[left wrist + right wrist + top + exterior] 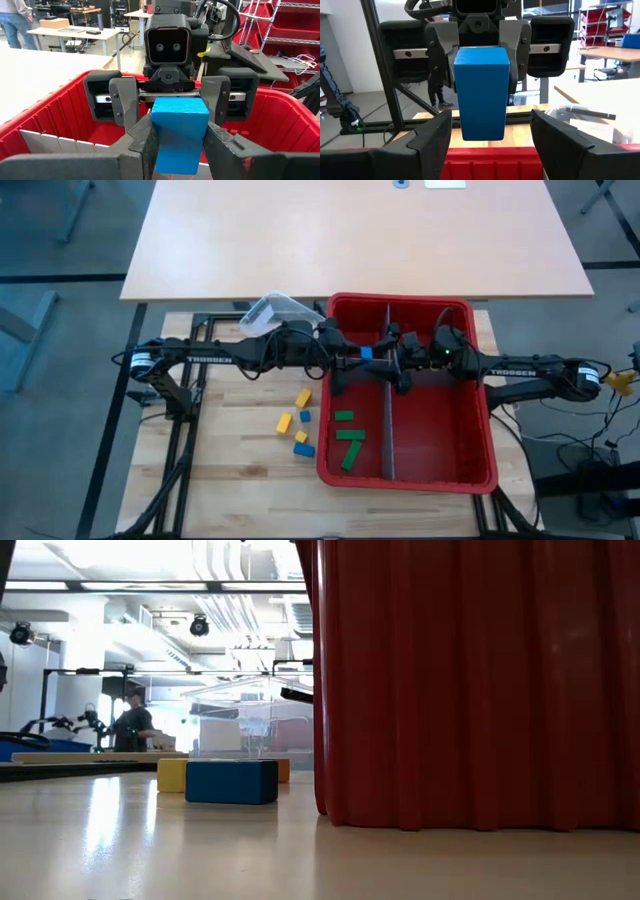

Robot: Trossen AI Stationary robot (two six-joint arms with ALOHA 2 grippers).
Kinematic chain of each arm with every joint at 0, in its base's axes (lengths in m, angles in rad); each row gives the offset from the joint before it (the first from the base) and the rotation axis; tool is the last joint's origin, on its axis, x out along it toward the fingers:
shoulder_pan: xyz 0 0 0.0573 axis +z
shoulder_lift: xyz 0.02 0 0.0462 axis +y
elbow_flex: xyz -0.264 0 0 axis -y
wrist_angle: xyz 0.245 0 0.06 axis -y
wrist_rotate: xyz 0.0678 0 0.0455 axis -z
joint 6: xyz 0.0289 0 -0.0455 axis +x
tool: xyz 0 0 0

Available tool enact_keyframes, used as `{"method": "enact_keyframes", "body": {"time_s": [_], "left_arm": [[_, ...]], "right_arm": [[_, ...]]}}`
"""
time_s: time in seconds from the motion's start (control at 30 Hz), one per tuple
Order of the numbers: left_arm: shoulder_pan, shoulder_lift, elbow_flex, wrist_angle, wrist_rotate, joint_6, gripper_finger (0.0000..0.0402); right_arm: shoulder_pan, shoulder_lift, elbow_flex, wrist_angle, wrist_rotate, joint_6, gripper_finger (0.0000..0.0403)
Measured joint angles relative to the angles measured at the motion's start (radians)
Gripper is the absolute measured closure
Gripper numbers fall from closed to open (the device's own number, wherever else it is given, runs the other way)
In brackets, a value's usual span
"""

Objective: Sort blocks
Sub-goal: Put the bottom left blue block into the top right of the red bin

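Left wrist view, left gripper [179, 142] fingers clamped on small blue plastic block [179, 134] above red plastic bin [470, 470], right gripper [491, 136] fingers spread wide either side of it; high view, green blocks [348, 442] in bin, yellow and blue blocks [298, 423] on wooden bench [235, 470]

A red bin [480, 440] sits in the centre right of the high view; a grey divider [388, 420] splits it; a clear tub [268, 312] lies at its upper left; a pale table [300, 230] fills the top.

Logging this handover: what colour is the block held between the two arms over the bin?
Blue. The block in the left tool shows best in the left wrist view.
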Motion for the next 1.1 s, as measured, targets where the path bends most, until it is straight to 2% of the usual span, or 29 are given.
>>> {"method": "enact_keyframes", "body": {"time_s": [0.47,0.57,0.87,1.1], "left_arm": [[0.001,-0.002,-0.002,0.007,0.013,0.000,0.0299],[0.001,-0.002,-0.002,0.007,0.015,0.000,0.0299],[0.002,-0.003,-0.002,0.017,0.015,0.000,0.0299],[0.002,-0.003,-0.002,0.014,0.021,-0.003,0.0299]], "right_arm": [[0.000,0.096,0.062,-0.003,0.004,-0.008,0.0162],[0.001,0.109,0.064,0.004,0.001,-0.018,0.0182],[0.006,0.106,0.065,0.049,-0.024,-0.016,0.0282],[0.007,0.104,0.065,0.047,-0.024,-0.017,0.0279]]}}
